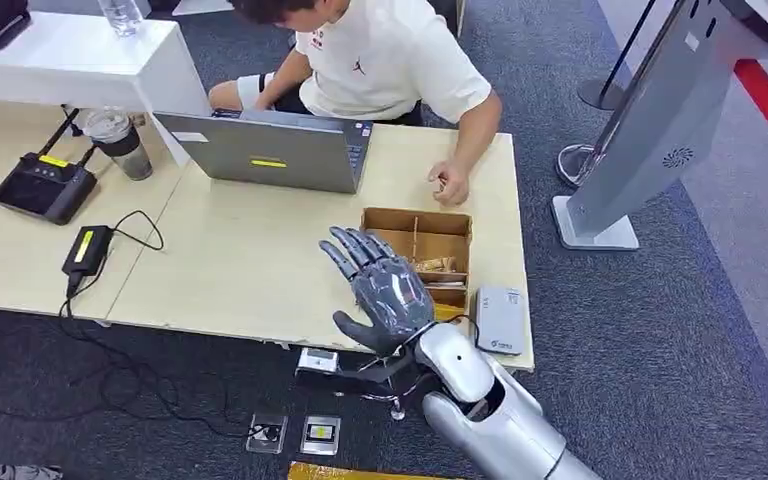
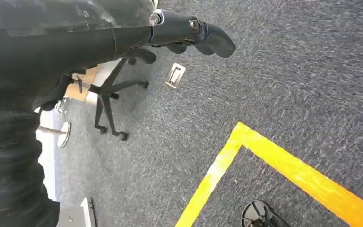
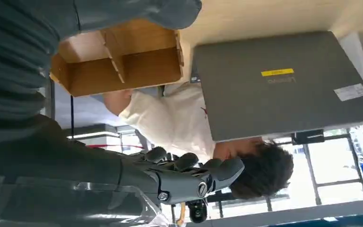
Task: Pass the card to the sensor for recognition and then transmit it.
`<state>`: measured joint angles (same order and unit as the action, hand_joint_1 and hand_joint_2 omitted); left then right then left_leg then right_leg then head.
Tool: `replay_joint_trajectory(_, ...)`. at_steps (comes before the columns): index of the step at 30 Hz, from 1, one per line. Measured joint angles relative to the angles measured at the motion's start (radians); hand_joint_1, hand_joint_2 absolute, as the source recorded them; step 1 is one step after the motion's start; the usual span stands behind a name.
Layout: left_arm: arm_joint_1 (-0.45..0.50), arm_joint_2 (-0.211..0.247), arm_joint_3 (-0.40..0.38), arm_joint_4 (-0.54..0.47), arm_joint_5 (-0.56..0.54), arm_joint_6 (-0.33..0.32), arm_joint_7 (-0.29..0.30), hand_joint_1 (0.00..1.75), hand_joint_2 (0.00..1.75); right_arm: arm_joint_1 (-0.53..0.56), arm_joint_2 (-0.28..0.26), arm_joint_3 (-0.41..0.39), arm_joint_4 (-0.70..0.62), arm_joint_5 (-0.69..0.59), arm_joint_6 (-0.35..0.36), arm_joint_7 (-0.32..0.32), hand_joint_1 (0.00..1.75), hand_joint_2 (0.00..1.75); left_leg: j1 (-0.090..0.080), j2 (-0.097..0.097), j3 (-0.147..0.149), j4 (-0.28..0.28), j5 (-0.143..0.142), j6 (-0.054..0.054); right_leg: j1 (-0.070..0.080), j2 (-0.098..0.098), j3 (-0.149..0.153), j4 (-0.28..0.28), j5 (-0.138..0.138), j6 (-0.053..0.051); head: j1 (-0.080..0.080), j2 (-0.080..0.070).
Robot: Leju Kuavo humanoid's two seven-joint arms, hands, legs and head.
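My right hand (image 1: 385, 290) hovers over the front of the wooden table (image 1: 250, 260), just left of a cardboard box (image 1: 420, 222) with dividers. Its fingers are spread and hold nothing; in the right wrist view the fingers (image 3: 189, 171) reach out past the box (image 3: 118, 61). Tan flat pieces (image 1: 438, 266) lie in the box; I cannot tell which is the card. A flat grey reader (image 1: 500, 320) lies at the table's front right corner. My left hand (image 2: 189, 33) hangs over the carpet with nothing in it.
A person (image 1: 380, 60) sits behind the table at a grey laptop (image 1: 270, 150), one hand (image 1: 450, 185) resting near the box. A black remote controller, a power adapter (image 1: 88, 248) and a cup (image 1: 120, 140) stand at the left. A grey kiosk (image 1: 660, 120) stands on the floor at the right.
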<state>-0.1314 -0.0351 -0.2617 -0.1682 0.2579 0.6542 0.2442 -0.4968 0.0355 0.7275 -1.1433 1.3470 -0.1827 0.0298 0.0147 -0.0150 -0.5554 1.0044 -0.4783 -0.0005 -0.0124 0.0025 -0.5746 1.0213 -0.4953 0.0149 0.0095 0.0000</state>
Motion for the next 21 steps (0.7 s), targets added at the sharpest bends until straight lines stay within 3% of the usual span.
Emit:
replay_joint_trajectory(11,0.003,-0.003,0.015,-0.001,-0.008,-0.009,-0.017,0.0,1.75,-0.012,-0.002,-0.051,0.096,-0.002,0.01,0.024,0.0,1.75,0.0,0.0,0.0,0.0,0.0,0.0,0.0,0.0,0.0,0.0,0.0,0.0,0.0,0.0)
replay_joint_trajectory(21,0.005,0.013,0.015,-0.001,-0.008,-0.016,-0.025,0.0,1.75,-0.025,-0.052,-0.123,0.126,0.005,0.016,0.037,0.0,1.75,0.0,0.0,0.0,0.0,0.0,0.0,0.0,0.0,0.0,0.0,0.0,0.0,0.0,0.0)
